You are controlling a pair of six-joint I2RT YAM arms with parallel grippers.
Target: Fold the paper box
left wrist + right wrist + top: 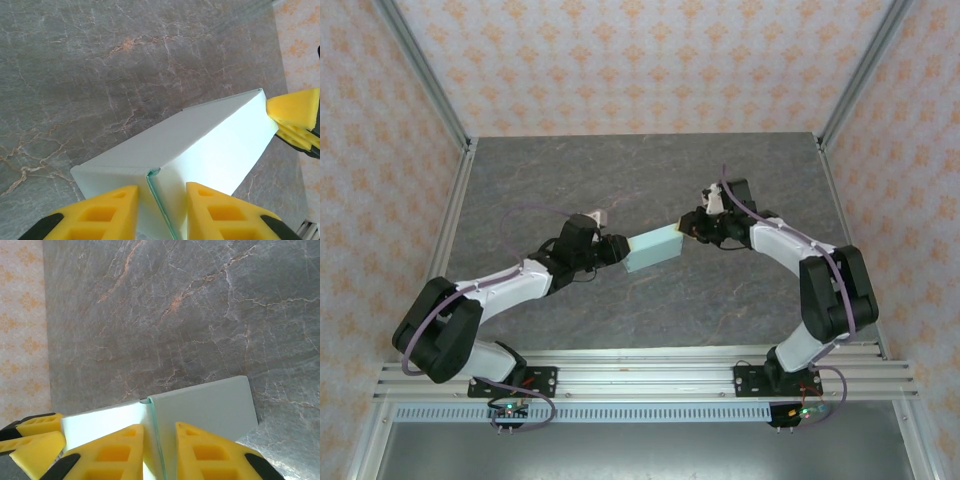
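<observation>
Paper box, mid table: left hand, right hand each slightly apart astride its end edges.

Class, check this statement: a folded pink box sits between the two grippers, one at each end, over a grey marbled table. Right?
Wrong colour: the paper box is pale mint-blue, not pink, as the top external view shows. The left gripper and right gripper are at its opposite ends, over the grey marbled table.

Grey marbled table sat below and out past the left gripper, peach-patterned wallpaper way beyond it, metal rail back behind.
</observation>
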